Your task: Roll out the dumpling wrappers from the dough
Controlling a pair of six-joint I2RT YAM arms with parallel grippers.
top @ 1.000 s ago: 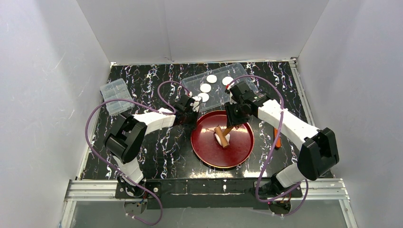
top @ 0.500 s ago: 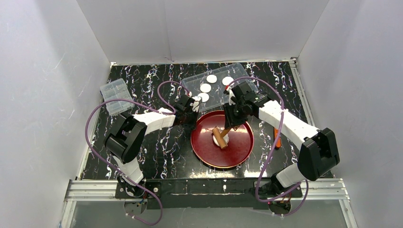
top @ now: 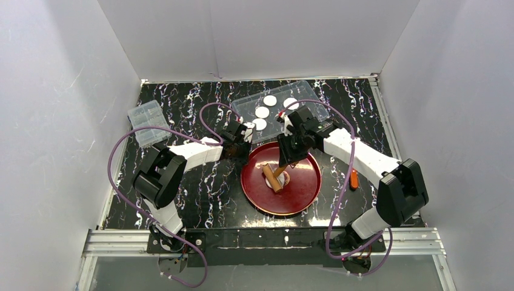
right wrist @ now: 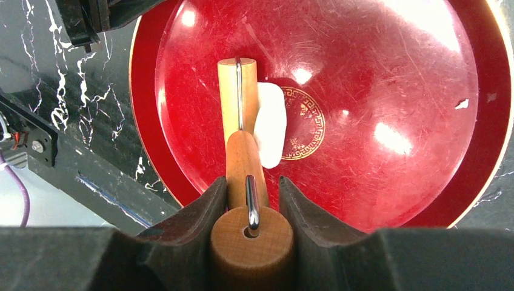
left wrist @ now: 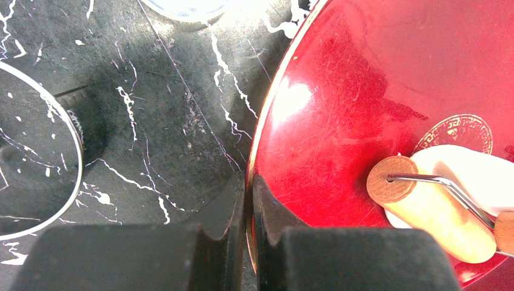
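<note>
A red plate (top: pixel 306 191) lies mid-table. A small white lump of dough (top: pixel 282 180) lies on it, partly under a wooden roller (top: pixel 271 177). My right gripper (top: pixel 286 154) is shut on the roller's wooden handle (right wrist: pixel 251 239); the roller barrel (right wrist: pixel 237 94) rests on the left edge of the dough (right wrist: pixel 271 124). My left gripper (top: pixel 242 147) is shut on the plate's left rim (left wrist: pixel 267 121), one finger on each side of it. Several round white dumpling wrappers (top: pixel 262 112) lie in a clear tray (top: pixel 242 109) behind the plate.
A clear lidded box (top: pixel 147 123) stands at the back left. An orange object (top: pixel 354 179) lies right of the plate. A metal ring (left wrist: pixel 77 145) lies on the black marble table left of the plate. White walls enclose the table on three sides.
My right gripper has moved left and slightly nearer with the roller, carrying it across the dough towards the plate's left side. The left gripper stays on the rim.
</note>
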